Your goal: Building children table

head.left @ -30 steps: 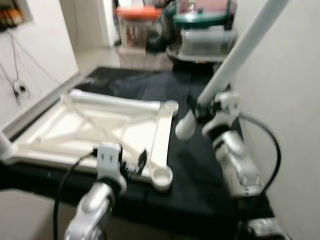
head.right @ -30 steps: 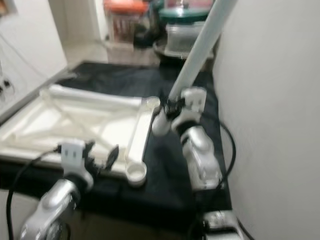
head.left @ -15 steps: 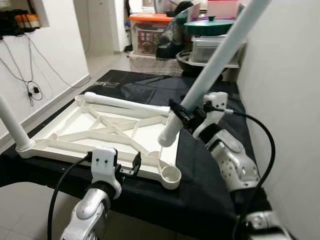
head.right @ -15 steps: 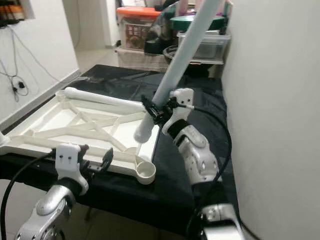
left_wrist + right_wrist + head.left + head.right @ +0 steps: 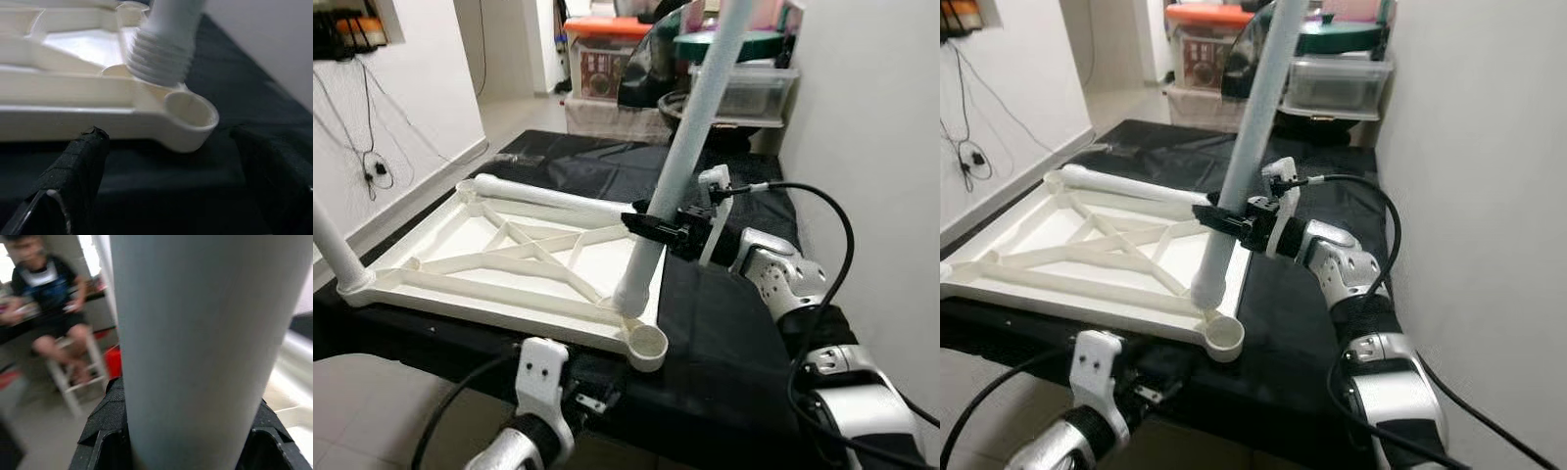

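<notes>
Your right gripper [image 5: 649,224] is clamped around a white table leg [image 5: 690,127], its black fingers [image 5: 105,418] pressed against either side of the tube about a third of the way up from the threaded end. The leg stands nearly upright, tilted slightly, its upper part rising above the gripper. Below the gripper, the threaded end [image 5: 161,61] sits over the frame of the upturned white table top [image 5: 489,259], just beside the open round corner socket [image 5: 188,108] and not in it. A second leg [image 5: 553,199] lies along the far edge of the table top, beyond your gripper. Your left gripper [image 5: 171,186] hangs low in front of that socket, fingers [image 5: 80,166] spread wide and holding nothing. A seated person [image 5: 49,308] appears blurred beyond the leg.
</notes>
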Controlling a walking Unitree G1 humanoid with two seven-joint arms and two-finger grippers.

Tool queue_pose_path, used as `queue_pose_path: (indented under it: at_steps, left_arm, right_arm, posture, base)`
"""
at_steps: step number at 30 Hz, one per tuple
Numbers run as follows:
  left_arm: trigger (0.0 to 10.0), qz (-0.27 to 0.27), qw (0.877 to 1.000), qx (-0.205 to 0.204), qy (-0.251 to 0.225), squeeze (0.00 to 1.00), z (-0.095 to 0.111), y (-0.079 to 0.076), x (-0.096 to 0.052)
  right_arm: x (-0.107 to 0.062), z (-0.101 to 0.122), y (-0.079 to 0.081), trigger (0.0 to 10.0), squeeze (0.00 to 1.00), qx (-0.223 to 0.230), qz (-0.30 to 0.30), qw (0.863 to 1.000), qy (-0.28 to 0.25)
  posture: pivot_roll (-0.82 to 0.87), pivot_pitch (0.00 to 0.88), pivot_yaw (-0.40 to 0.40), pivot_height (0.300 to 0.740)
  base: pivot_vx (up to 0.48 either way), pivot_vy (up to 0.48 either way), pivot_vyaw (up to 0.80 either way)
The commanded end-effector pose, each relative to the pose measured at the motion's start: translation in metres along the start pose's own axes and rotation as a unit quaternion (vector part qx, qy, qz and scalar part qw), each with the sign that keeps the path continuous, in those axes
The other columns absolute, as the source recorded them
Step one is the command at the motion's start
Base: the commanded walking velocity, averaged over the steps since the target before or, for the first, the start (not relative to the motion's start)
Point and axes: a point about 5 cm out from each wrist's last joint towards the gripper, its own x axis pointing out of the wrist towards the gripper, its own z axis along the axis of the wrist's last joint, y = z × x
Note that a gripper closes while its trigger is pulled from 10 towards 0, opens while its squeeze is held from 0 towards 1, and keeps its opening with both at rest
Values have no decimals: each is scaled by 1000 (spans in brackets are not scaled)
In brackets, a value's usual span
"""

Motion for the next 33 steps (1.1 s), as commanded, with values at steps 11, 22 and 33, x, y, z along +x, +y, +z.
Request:
queue_pose_path:
  at_steps: [11,22,33]
  left_arm:
    - [10000,-7,999,-17,38,0,-4,-12,-25]
    - [10000,-3,999,-14,48,0,-3,-14,-32]
    - [10000,2,999,-6,54,0,-2,-13,-31]
  right_arm:
    - [-4,8,2,10000,0,2,120,992,29]
    - [-10,8,-2,10000,0,-35,137,989,48]
    - [-19,20,1,10000,0,-72,179,980,56]
  posture:
    - [122,164,-30,740]
    - [128,176,-25,740]
    - [126,152,-26,740]
  base:
    - [0,0,0]
    - [0,0,0]
    - [0,0,0]
